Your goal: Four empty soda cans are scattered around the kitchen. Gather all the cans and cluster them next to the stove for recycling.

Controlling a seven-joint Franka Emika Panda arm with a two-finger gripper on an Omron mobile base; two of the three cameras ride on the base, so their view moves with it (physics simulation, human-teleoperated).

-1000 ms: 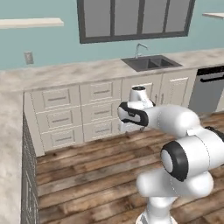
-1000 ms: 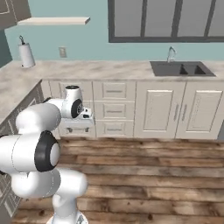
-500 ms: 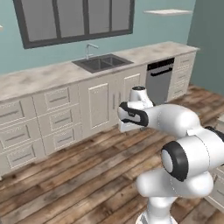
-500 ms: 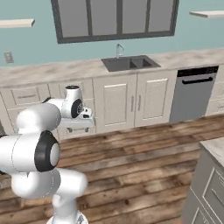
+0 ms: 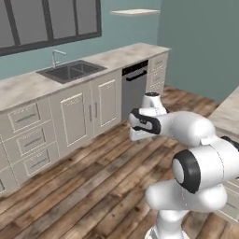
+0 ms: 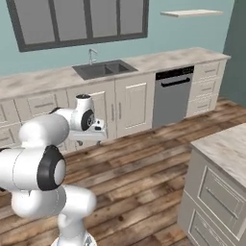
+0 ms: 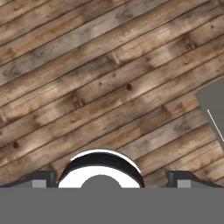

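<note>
A long counter point(image 6: 158, 60) runs along the far wall, with the sink point(image 6: 103, 68) set into it below the window point(image 6: 81, 21). To the right of the sink cabinets stands the dishwasher point(image 6: 172, 96), then a stack of drawers point(image 6: 206, 89) at the corner. A shelf point(image 6: 192, 13) hangs on the wall above that end. Nearer, on the right, an island counter point(image 6: 223, 149) juts in. The arm point(image 5: 186, 135) stands over the plank floor point(image 7: 109, 78), between island and sink run.

Teal-walled kitchen point(image 6: 202, 36), wood-plank floor point(image 6: 144, 178)
</note>
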